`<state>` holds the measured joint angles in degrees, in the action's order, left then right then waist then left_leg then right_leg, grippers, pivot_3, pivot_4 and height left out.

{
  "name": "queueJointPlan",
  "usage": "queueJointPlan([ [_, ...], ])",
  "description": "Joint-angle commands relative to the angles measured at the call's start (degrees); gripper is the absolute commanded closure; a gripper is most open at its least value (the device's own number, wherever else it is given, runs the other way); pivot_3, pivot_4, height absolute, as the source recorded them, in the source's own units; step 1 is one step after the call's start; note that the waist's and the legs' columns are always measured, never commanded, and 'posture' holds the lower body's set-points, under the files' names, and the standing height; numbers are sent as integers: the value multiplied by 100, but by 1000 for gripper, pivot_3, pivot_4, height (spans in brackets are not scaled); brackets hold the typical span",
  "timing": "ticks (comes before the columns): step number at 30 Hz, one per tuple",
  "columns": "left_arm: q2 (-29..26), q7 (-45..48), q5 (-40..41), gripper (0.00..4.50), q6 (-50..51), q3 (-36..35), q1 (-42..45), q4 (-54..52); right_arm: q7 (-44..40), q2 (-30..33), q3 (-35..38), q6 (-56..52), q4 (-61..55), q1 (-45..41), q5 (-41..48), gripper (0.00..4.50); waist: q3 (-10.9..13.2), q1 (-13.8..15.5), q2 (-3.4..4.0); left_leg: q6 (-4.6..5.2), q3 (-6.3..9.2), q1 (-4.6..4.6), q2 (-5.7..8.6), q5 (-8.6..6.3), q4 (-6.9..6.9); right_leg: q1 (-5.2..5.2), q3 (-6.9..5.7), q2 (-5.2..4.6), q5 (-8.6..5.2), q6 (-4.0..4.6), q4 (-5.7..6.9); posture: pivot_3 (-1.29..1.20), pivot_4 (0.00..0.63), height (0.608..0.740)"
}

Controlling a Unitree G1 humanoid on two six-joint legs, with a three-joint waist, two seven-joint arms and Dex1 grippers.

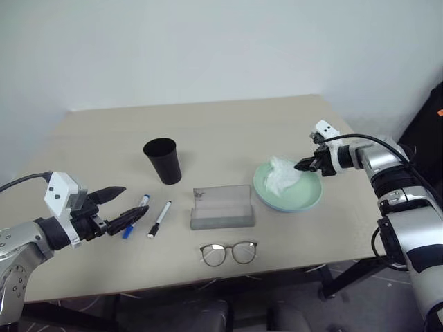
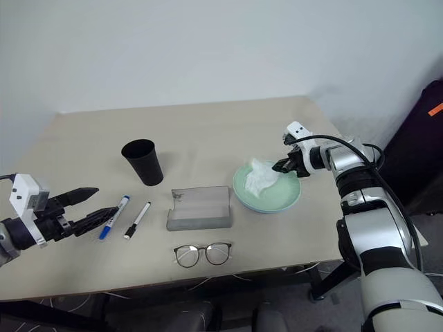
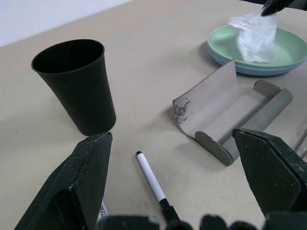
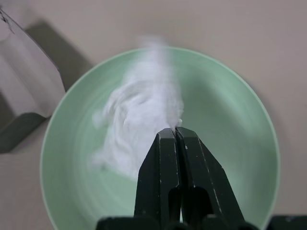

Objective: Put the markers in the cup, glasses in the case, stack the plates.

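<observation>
Right pincer [image 4: 175, 136] pinches tissue [image 4: 136, 127] above green plate's rim [image 4: 261, 115].

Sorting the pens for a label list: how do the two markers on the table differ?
The blue marker has a white body with blue ends; the white marker is white with black ends. The blue marker lies nearer the left gripper, partly behind its fingertip in the left eye view; the white marker lies nearer the case. Both are slim, lie flat at a similar slant, outside the cup.
</observation>
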<state>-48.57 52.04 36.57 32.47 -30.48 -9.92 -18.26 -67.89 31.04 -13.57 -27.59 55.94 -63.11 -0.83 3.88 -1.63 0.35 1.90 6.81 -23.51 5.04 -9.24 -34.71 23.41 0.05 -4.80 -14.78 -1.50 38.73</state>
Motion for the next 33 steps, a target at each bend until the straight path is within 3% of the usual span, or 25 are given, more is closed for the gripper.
queueJointPlan([
  [1, -31, -20, 50, 228, -42, -148, 31, -188, 165, 28, -28, 235, 160, -103, -229, 4470, 0, -3, 0, 0, 0, 0, 0, 0, 0, 1, 0, 0, 0, 4, 1, 0, 0, 740],
  [4, -39, -32, 65, 228, -26, -100, 76, -201, 241, 6, -47, 325, 343, -128, -349, 4470, 0, -2, 0, 0, 0, 1, 2, 0, -1, -1, 0, 0, 0, 6, 1, 0, 0, 740],
  [7, -52, -13, 70, 228, -20, -29, 117, -205, 280, -17, -23, 429, 416, -165, -410, 3919, 0, -2, 0, 0, -1, 1, 2, 0, -1, 0, 1, 0, 0, 4, 1, 0, 0, 740],
  [13, -49, 136, 20, 228, -60, 354, 132, -330, -373, 126, 86, 846, 32, -268, -250, 1879, 0, -1, 1, 0, -2, 1, 4, 1, -2, -1, 1, -1, 2, 2, 1, 0, 0, 740],
  [22, -47, 310, -18, 228, 21, 1463, 755, -499, -2372, 602, 93, 910, -2218, 152, 642, 1879, 1, 18, 3, 0, 3, 0, 2, 0, -5, -5, -7, -1, 5, -8, 0, 0, 0, 740],
  [27, -182, 874, -325, 228, -86, 2382, 1481, -122, -2461, 596, -22, 717, -2823, 272, 792, 1879, 0, 25, 2, 0, 3, 1, 2, 0, -13, -11, -8, -1, 5, -6, 3, 0, 0, 740],
  [33, 98, 1461, -871, 228, -434, 3456, 2419, 726, -2461, 623, -185, 636, -3145, 449, 886, 1879, 0, 35, 1, 1, 2, 1, 4, 1, -16, -10, -8, 0, 13, -14, 4, 0, 0, 740],
])
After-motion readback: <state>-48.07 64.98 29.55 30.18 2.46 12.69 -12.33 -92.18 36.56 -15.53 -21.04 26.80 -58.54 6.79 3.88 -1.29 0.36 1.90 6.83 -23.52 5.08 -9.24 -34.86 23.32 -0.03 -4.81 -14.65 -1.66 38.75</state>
